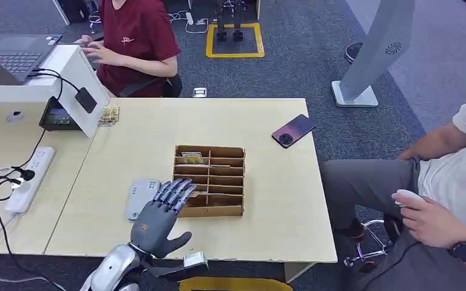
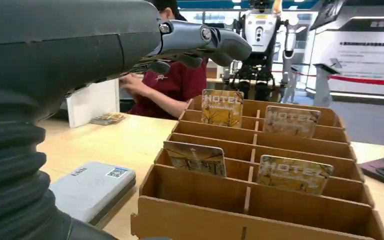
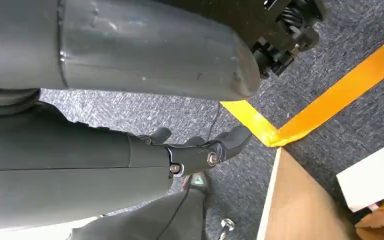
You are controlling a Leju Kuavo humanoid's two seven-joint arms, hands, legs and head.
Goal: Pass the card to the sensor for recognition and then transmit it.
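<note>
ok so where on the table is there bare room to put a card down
Bare wood lies between the slotted wooden card rack and the dark phone, and along the table's near right edge. Crowded: left of the rack, where the left hand hovers by the grey card reader.

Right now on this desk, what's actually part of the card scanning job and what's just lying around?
For the job: hotel cards, wooden card rack, grey card reader, left hand.
Lying about: phone, power strip, laptop, loose card stack.
</note>
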